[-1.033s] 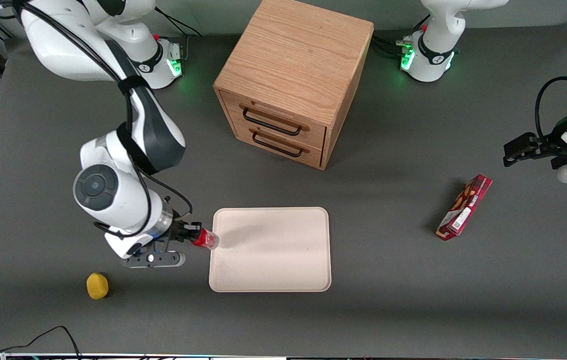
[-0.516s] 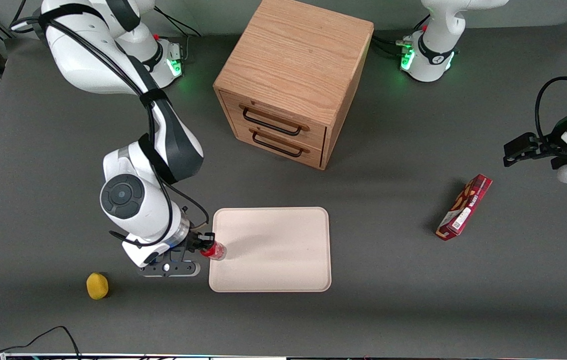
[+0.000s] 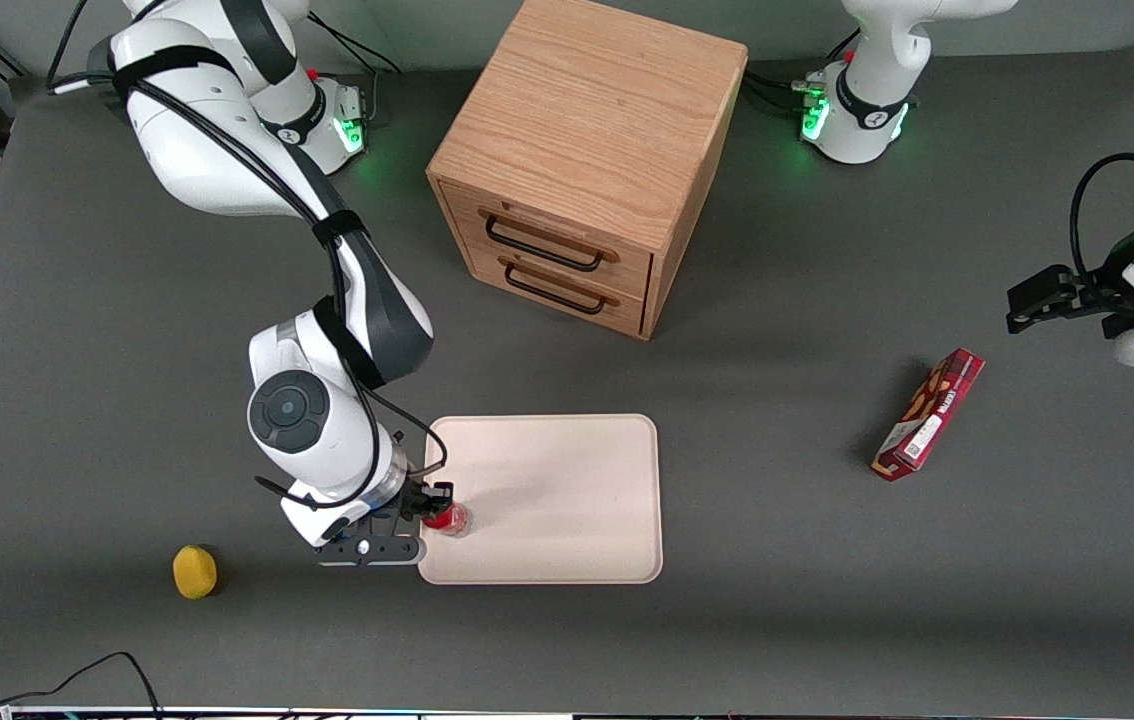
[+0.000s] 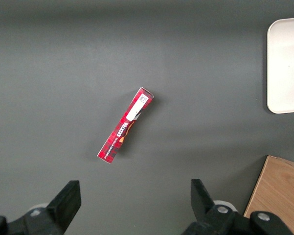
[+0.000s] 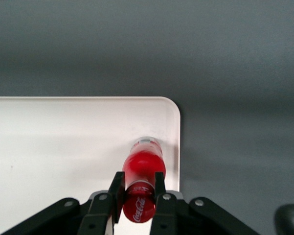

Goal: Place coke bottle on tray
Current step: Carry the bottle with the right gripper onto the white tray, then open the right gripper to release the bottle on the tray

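My right gripper point(image 3: 435, 508) is shut on the coke bottle point(image 3: 451, 518), a tiny red bottle with a red cap. It holds the bottle by the neck over the cream-pink tray point(image 3: 567, 470), at the tray's corner nearest the front camera on the working arm's side. In the right wrist view the gripper point(image 5: 138, 188) clamps the bottle point(image 5: 143, 169) just below the cap, and the clear base points down at the tray point(image 5: 63, 142) close to its rounded corner. I cannot tell whether the base touches the tray.
A wooden drawer cabinet point(image 3: 582, 160) stands farther from the camera than the tray. A yellow lemon-like object point(image 3: 194, 571) lies on the table toward the working arm's end. A red snack box point(image 3: 928, 414) lies toward the parked arm's end, also in the left wrist view point(image 4: 125, 125).
My right gripper has carried the coke bottle from beside the tray's edge to over the tray's near corner, moving nearer to the camera.
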You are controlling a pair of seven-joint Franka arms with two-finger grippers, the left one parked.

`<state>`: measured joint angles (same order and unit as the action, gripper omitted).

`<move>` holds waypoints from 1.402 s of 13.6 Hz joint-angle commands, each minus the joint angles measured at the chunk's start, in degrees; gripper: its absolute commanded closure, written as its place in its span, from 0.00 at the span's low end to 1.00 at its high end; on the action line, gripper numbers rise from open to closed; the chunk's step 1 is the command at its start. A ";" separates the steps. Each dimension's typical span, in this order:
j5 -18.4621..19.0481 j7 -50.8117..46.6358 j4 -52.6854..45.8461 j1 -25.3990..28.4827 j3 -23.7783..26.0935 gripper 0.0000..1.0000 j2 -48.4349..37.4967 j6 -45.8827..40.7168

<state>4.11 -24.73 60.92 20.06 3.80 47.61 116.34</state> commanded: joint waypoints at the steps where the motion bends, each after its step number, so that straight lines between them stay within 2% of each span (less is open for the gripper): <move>1: 1.08 -0.85 -2.74 0.16 -0.82 0.03 1.26 -0.24; 2: 1.16 -0.76 -2.74 0.07 -0.82 0.00 1.17 0.20; 5: 1.25 -0.84 -2.74 0.24 -0.82 0.00 -0.05 -0.50; 10: 1.34 -0.85 -1.61 -0.89 -0.82 0.00 -10.05 -10.69; 15: 1.34 0.99 13.31 -5.20 -0.29 0.00 -24.02 -11.67; 17: 0.55 6.86 17.02 -9.58 0.32 0.00 -28.07 -11.40; 19: 0.46 7.76 23.33 -12.31 0.94 0.00 -34.22 -10.27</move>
<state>4.28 -19.33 74.31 10.85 3.36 21.75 103.60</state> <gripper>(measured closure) 0.000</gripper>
